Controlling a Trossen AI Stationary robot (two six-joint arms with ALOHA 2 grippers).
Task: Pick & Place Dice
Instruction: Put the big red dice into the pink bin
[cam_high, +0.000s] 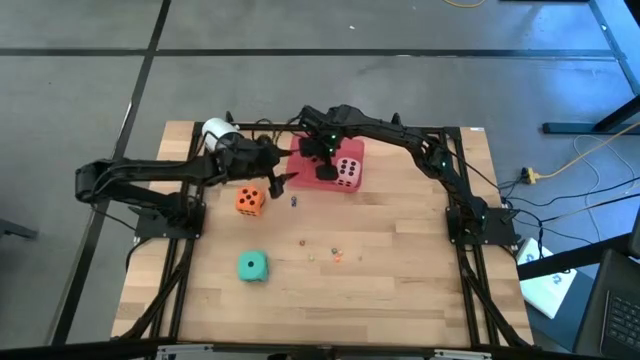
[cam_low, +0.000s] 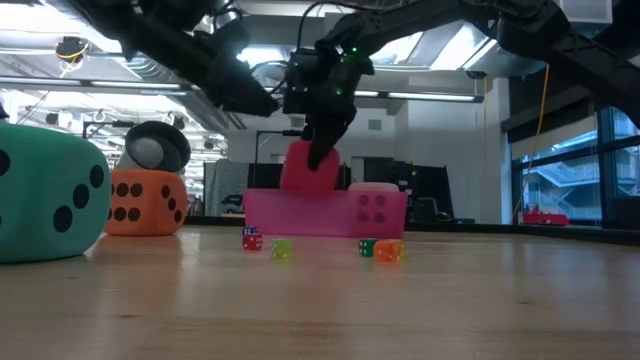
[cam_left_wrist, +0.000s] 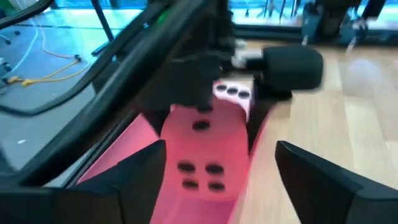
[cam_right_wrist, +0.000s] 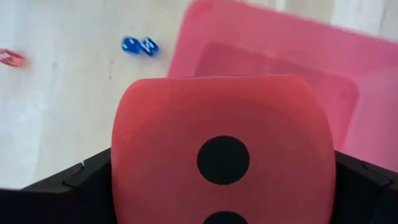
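- Over the pink tray (cam_high: 352, 152), the right claw (cam_high: 326, 166) holds the red die (cam_right_wrist: 224, 155) between its fingers.
- Both wrist views show its black pips.
- Left claw (cam_high: 287, 181) stands open beside the tray.
- Orange die (cam_high: 250, 200) and green die (cam_high: 252, 266) lie on the counter (cam_high: 400, 280).

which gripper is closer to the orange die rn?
Left. The left gripper hovers just beside the orange die, toward the pink tray. The right gripper is farther off over that tray, clamping the red die.

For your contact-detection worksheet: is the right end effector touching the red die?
Touching. In the right wrist view the red die fills the space between the right end effector's two dark fingers, pressed against both.
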